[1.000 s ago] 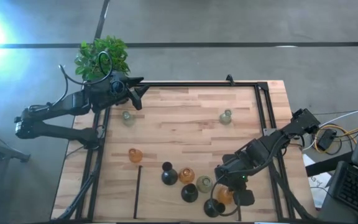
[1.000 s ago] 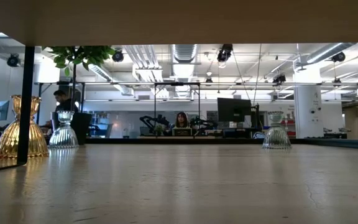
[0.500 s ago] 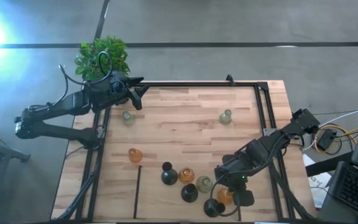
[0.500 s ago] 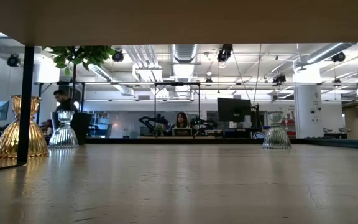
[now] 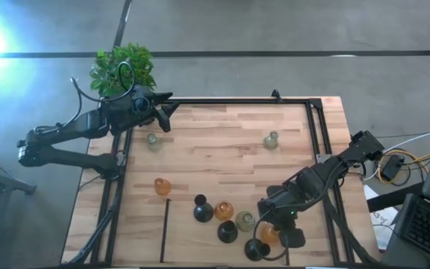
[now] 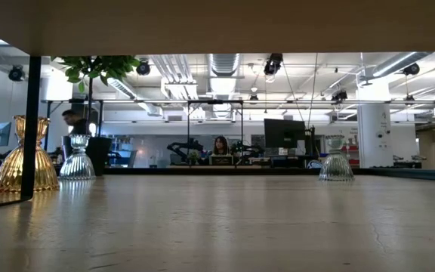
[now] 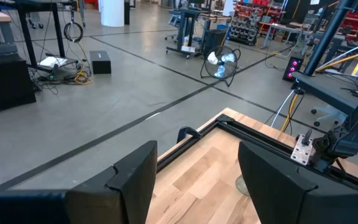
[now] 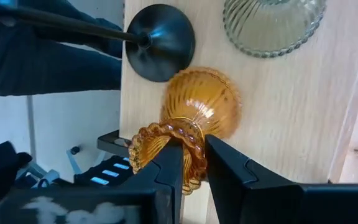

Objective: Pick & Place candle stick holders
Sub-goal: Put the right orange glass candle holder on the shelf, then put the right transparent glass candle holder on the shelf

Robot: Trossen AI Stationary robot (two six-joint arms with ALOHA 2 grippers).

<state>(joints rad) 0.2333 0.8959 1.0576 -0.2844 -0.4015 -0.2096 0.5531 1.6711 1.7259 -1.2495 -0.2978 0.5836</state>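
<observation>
I see nine candle stick holders (image 5: 223,211) on the wood. Two pale ones (image 5: 153,140) stand near the top. One orange holder (image 5: 162,186) stands alone at left. Six more bunch together at the bottom: black, orange and pale.

Grey concrete floor (image 5: 275,26) with dark seams, a standing fan (image 7: 221,62), ceiling pipes (image 6: 225,64) and lamps overhead

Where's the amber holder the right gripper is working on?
High view: amber holder at the table's near right edge, between the right gripper's fingers, beside a black holder and a green holder.
</observation>
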